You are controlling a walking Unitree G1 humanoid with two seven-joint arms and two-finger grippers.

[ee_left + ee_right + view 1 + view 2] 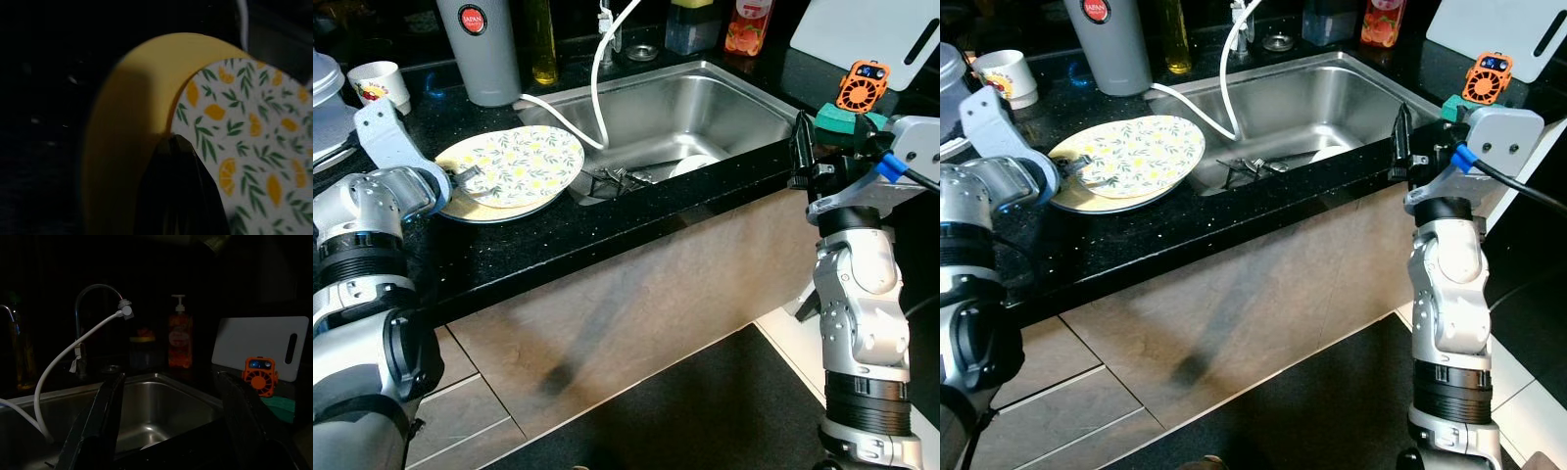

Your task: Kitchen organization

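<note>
where the counter meets the sink, left pincer (462, 177) shut just above lemon-print plate (521, 164) rim, right pincer (168, 426) apart

White hose (597, 83) loops across my way into sink (705, 108), forks (619, 177) along near wall, bare counter (558, 230) beside stacked plates (514, 166)

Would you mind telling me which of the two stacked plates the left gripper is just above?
The left gripper is just above the lemon-patterned plate, the upper one; the plain yellow plate lies beneath it.
</note>
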